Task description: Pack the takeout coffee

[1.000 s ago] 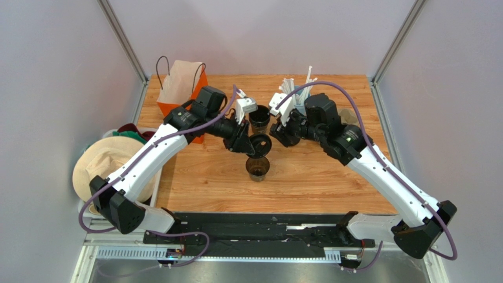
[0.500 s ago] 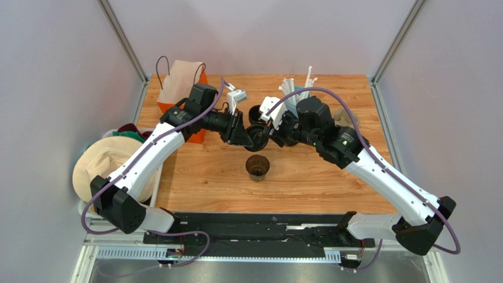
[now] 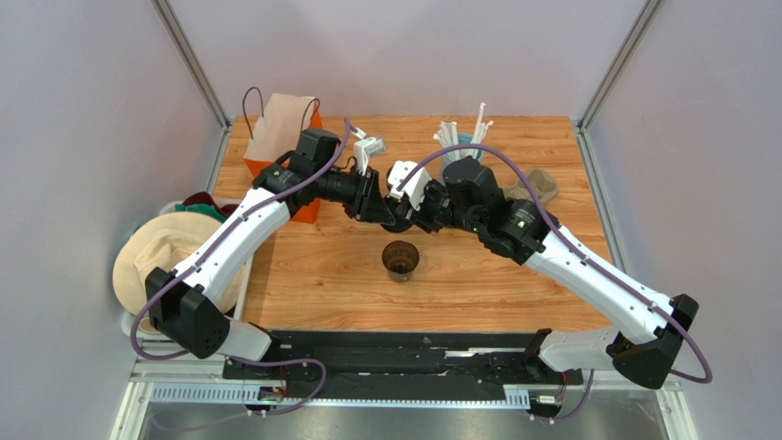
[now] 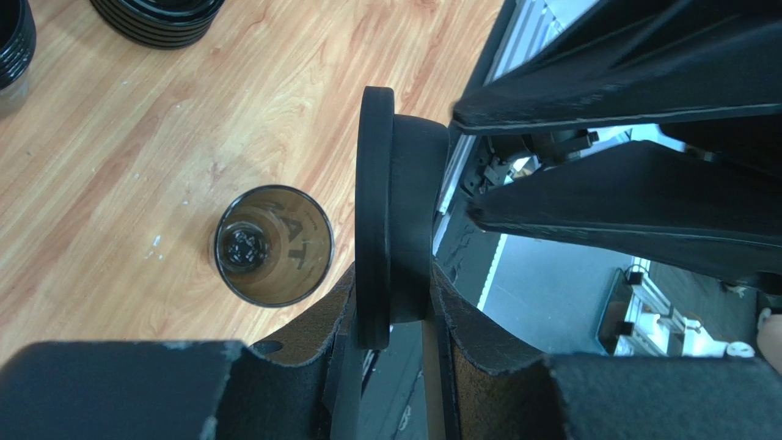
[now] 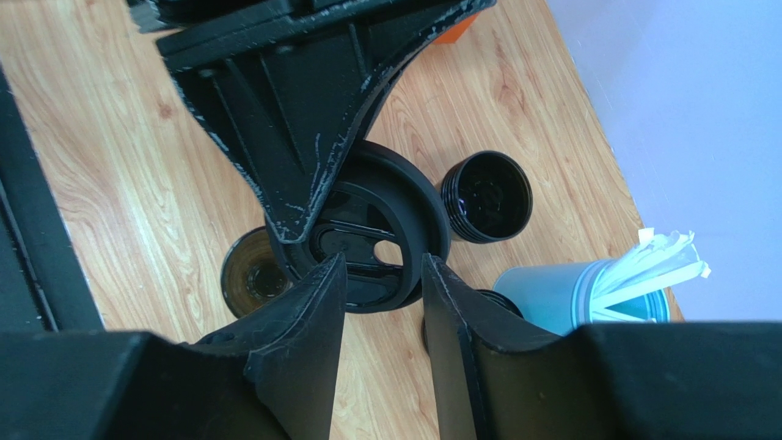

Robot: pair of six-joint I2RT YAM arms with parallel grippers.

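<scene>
Cup (image 3: pixel 401 260): one, upright, mouth up, mid-surface (image 3: pixel 312 275), bare wood all round. Lid (image 4: pixel 374 211): one, held on edge above the cup, rim clamped in the left pincer (image 4: pixel 393 307). Its domed face is turned to the right pincer (image 5: pixel 384 275), whose jaws stand apart; contact cannot be told.

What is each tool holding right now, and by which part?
The left tool pinches the black lid by its rim, lid on edge. The right tool stands open at the lid's face, gripping nothing.
</scene>
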